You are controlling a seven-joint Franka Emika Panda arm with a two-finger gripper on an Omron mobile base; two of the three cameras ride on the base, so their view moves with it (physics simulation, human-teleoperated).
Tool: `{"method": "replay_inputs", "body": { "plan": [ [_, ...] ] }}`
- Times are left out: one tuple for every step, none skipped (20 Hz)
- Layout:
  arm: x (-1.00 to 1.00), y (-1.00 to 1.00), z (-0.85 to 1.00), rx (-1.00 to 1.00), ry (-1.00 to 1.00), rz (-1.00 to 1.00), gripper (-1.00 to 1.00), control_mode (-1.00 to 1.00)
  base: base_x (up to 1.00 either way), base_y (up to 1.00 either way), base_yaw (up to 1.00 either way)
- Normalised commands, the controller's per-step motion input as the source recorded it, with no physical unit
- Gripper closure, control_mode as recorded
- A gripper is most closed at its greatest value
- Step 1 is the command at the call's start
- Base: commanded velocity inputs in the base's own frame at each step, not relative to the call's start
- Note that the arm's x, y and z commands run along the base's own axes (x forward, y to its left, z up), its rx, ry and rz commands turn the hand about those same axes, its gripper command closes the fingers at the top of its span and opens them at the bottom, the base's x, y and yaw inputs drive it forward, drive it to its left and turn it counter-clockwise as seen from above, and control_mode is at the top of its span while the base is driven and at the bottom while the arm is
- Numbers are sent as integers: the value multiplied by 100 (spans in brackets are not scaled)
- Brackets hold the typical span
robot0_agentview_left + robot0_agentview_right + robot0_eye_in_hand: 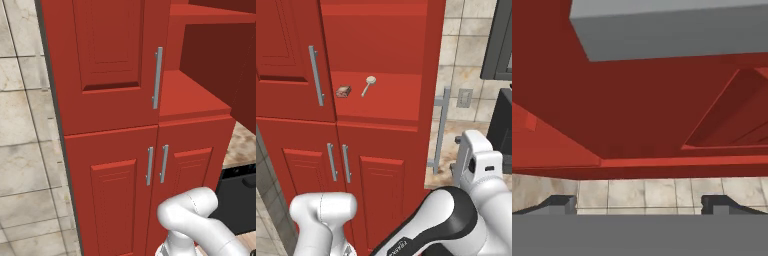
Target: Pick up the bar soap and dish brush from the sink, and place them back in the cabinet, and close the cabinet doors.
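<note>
The bar soap [343,91] lies on a red shelf [391,102] of the cabinet [381,45], a small orange-brown block with a paler face; just beside it, to its right in the right base view, the dish brush [368,85] lies on the same shelf, its round pale head uppermost in the picture and its thin handle slanting down toward the soap; the two are near each other but apart. The left cabinet door [105,60] is shut, its long silver bar handle [157,77] upright along its edge; the right-hand door [442,125] stands swung out, seen edge-on with its handle against the tiled wall [456,30]. Below the shelf, two smaller red doors [336,175] with shorter handles are closed. In the hand view the fingers [639,205] stand wide apart, the two dark tips [559,204] far to either side with nothing between them; beyond them lie pale wall tiles and the red outer face of the open right-hand door.
</note>
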Motion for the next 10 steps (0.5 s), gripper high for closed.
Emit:
{"method": "replay_inputs", "body": {
  "plan": [
    [0,0,0,0,0,12,-100,-100,0,0,0],
    [0,0,0,0,0,13,-100,-100,0,0,0],
    [0,0,0,0,0,14,-100,-100,0,0,0],
    [0,0,0,0,0,14,-100,-100,0,0,0],
    [0,0,0,0,0,13,-100,-100,0,0,0],
    [0,0,0,0,0,13,-100,-100,0,0,0],
    [0,0,0,0,0,13,-100,-100,0,0,0],
    [0,0,0,0,0,13,-100,-100,0,0,0],
    [0,0,0,0,0,13,-100,-100,0,0,0],
    [0,0,0,0,0,13,-100,-100,0,0,0]
  ]
}}
